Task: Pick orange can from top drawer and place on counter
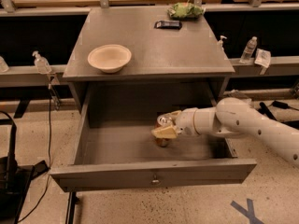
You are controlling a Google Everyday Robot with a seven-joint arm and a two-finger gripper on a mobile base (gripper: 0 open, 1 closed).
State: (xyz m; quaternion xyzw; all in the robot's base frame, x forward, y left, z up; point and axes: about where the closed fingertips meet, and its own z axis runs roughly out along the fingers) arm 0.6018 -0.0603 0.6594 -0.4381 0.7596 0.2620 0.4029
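Note:
The top drawer (117, 171) is pulled fully out of the grey cabinet. The orange can (162, 142) stands upright near the middle of the drawer floor, its silver top showing. My gripper (164, 127) reaches in from the right and its cream fingers (163, 132) are closing around the can's upper body, hiding most of it. The can's base sits at or just above the drawer floor. The counter (154, 48) is the dark grey top above the drawer.
A cream bowl (109, 57) sits on the counter's front left. A black flat object (168, 24) and a green bag (186, 9) lie at its back right. Clear bottles (249, 49) (41, 62) stand on side rails. The counter edge overhangs the drawer's rear.

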